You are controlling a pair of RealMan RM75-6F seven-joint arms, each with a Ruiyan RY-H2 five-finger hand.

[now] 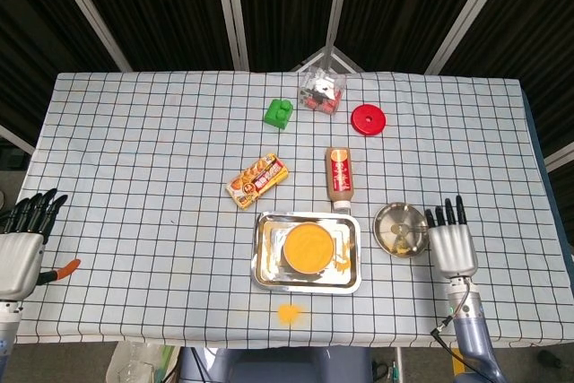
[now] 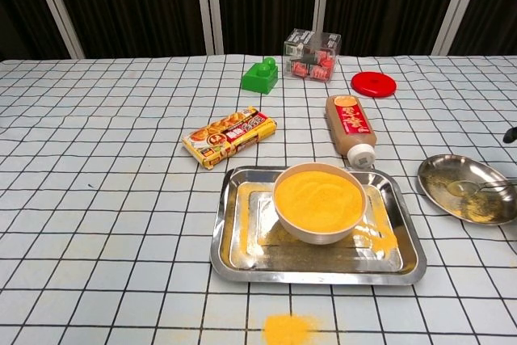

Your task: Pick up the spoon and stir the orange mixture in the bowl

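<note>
A white bowl [image 1: 309, 247] [image 2: 318, 199] filled with orange mixture stands in a steel tray [image 1: 265, 271] [image 2: 234, 256] near the table's front edge. To its right the metal spoon [image 2: 468, 188] lies in a small steel dish [image 1: 395, 217] [image 2: 452, 169], handle pointing right. My right hand [image 1: 451, 247] is just right of the dish, back up, fingers straight and apart; only a dark fingertip [image 2: 509, 135] shows in the chest view. No grasp on the spoon is visible. My left hand [image 1: 20, 241] hangs at the table's left edge, fingers spread, empty.
A sauce bottle [image 1: 339, 177] lies behind the tray, a snack box [image 1: 257, 179] to its left. A green block [image 1: 279, 114], clear box [image 1: 322, 90] and red lid [image 1: 367, 119] sit further back. Orange powder [image 1: 288, 313] is spilled in front of the tray. The orange tip at my left hand is its own thumb.
</note>
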